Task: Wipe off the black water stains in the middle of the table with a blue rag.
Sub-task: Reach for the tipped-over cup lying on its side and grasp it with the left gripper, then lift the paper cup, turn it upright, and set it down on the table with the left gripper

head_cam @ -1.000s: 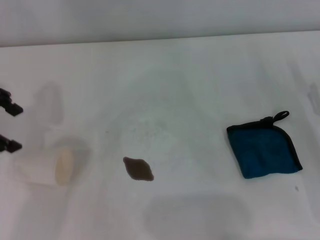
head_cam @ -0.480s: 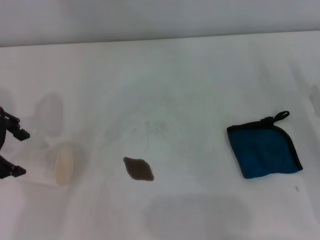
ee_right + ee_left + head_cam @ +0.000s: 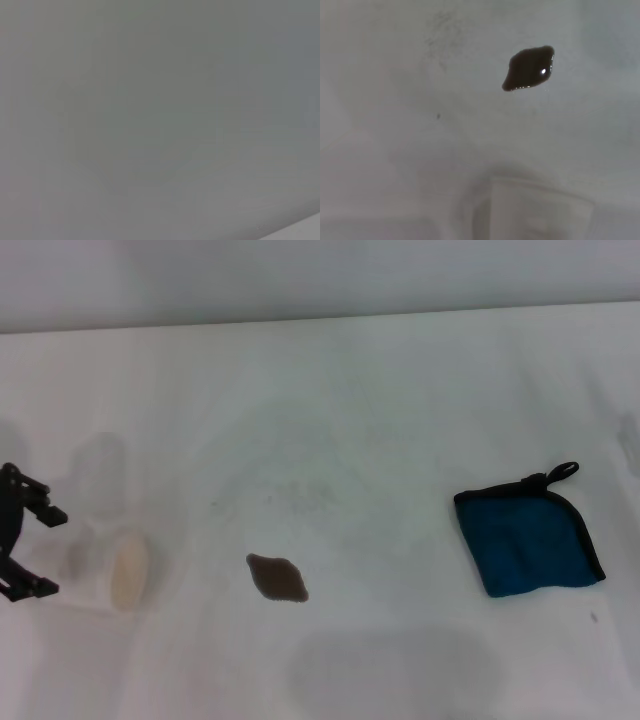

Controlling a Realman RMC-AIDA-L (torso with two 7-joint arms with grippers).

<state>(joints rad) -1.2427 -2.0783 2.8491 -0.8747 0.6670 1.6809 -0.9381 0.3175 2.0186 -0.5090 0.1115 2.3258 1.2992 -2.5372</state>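
At the left edge of the table (image 3: 330, 380), the left gripper (image 3: 35, 552) stands with its jaws apart, one finger either side of the closed end of a cream cup (image 3: 105, 575) lying on its side. Whether the fingers touch the cup cannot be told. The right gripper is out of sight; its wrist view shows only a blank grey surface.

The stain (image 3: 277, 577), a single dark diamond-shaped blotch, lies near the table's middle and looks wet and glossy in the left wrist view (image 3: 528, 68). The rag (image 3: 527, 538) lies flat, well apart from the stain on the robot's right, with its black loop at the far corner. It is held by nothing.

Judgement: wiping has not begun. The step in hand appears to concern the cup, not the rag. The next move proper to the task calls for a gripper to reach the rag, close on it and carry it across to the stain; the right arm is the nearer.

Obstructions: none between rag and stain. The cup lies well to the left of the stain and could be knocked by a wide wiping stroke.
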